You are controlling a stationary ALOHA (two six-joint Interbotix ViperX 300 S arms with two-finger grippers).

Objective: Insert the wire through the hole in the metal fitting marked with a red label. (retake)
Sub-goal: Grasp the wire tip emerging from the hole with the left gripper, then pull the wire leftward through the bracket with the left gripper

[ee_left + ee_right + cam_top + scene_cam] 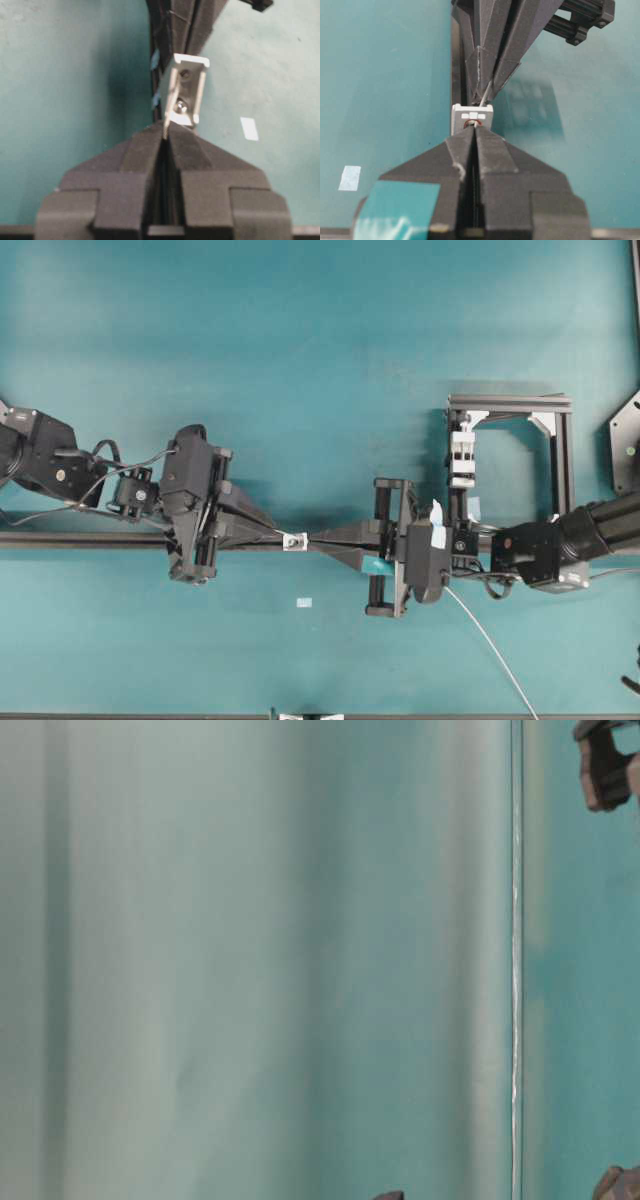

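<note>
The small silvery metal fitting [294,540] sits on the black rail between my two grippers. In the right wrist view it [470,111] shows a red ring around its hole [473,122]. My right gripper [476,129] is shut on the thin pale wire right at that hole. Past the fitting, the wire's tip runs into the closed fingers of my left gripper [487,86]. In the left wrist view my left gripper [165,132] is shut, with a thin pale strip between its tips just below the fitting [189,90]. The rest of the wire [490,640] trails off to the lower right.
A black rail [80,538] runs across the teal table. A black frame [510,402] with a white clip block [461,455] stands at the back right. A pale tape patch [304,602] lies in front of the fitting. The table-level view is mostly a teal blur.
</note>
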